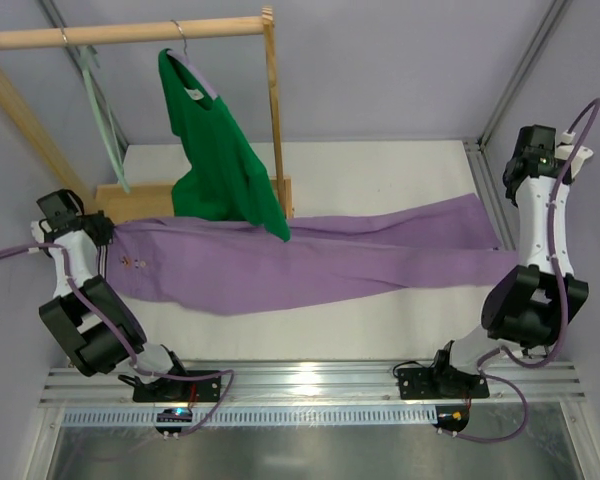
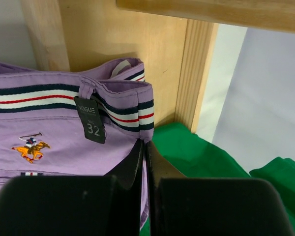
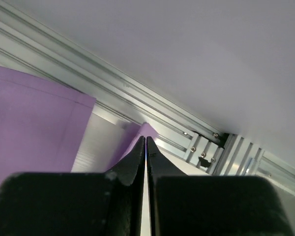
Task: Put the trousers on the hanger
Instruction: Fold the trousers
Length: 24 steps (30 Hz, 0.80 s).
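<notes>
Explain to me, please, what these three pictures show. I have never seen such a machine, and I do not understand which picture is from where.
The machine is two robot arms bolted at the near table edge. The wide picture looks down from above. The other two come from cameras on each wrist, so black fingers fill their lower part.

Long lilac-purple fabric trousers lie flat across the white table. The left pincer is shut on their striped waistband. The right pincer is shut but empty, above a leg end.

A thin mint-green hanger and a bright green top hang from a wooden rail.
</notes>
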### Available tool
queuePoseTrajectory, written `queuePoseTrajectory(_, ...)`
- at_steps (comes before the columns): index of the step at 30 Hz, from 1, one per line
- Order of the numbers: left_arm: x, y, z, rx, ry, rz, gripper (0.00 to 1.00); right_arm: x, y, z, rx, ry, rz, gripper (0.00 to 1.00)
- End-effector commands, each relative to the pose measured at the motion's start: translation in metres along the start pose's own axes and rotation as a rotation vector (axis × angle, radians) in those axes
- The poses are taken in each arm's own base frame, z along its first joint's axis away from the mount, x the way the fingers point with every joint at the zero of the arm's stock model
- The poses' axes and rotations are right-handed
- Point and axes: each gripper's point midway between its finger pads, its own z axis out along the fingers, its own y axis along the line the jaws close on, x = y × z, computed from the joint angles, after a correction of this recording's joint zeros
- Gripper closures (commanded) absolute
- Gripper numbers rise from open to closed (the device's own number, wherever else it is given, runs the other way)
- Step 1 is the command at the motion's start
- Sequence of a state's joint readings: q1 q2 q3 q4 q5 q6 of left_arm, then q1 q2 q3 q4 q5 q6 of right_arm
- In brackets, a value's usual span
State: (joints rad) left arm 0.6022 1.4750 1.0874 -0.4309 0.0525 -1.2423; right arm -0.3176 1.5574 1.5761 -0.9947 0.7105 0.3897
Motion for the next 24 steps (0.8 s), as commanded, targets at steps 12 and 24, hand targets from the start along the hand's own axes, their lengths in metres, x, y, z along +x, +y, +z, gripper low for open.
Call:
queuePoseTrajectory(12,-0.007,-0.032,0.022,0.13,-0.021,0.003,0.99,0.061,0.135,0.053,-0.318,0.237,-0.049,0.77)
queuePoseTrajectory(24,-0.002,-0.027,0.03,0.12,0.0,0.007,0.99,0.135,0.135,0.091,-0.333,0.534,0.177,0.58)
